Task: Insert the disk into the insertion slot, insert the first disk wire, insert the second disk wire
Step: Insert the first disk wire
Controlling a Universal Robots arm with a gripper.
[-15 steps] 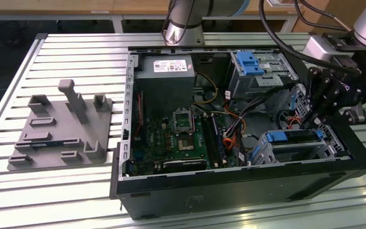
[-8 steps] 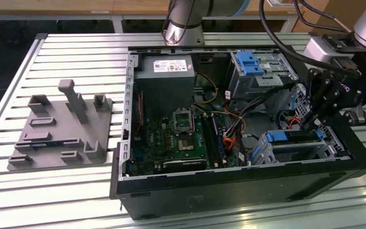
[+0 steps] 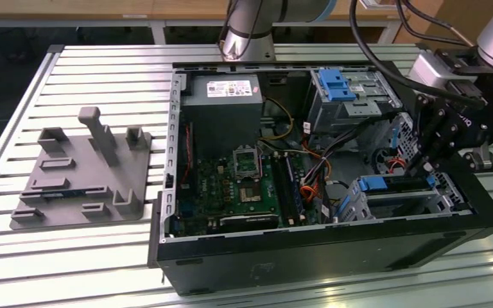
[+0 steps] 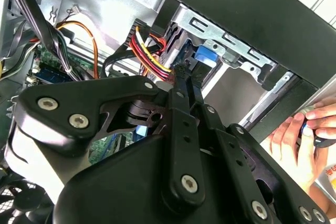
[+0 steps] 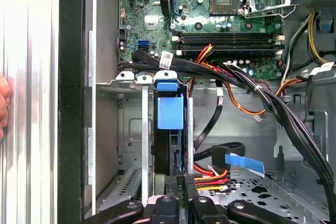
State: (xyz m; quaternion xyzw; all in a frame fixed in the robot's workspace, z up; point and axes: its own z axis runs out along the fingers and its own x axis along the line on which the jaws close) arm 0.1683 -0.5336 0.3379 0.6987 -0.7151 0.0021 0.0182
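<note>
**One disk seated, wires not yet plugged**

The gripper (image 5: pixel 182 186) hangs just over the disk (image 5: pixel 170 119), its fingers drawn together with barely a gap. The disk, in its blue carrier, stands edge-on inside the insertion slot (image 3: pixel 409 202), at the computer case's (image 3: pixel 315 247) near corner on the exterior view's right. Red-and-yellow power wires (image 5: pixel 212 173) lie just beside the tips. By my judgement the first-wire step is in hand. It calls for squaring a plug to the disk's port.
</note>
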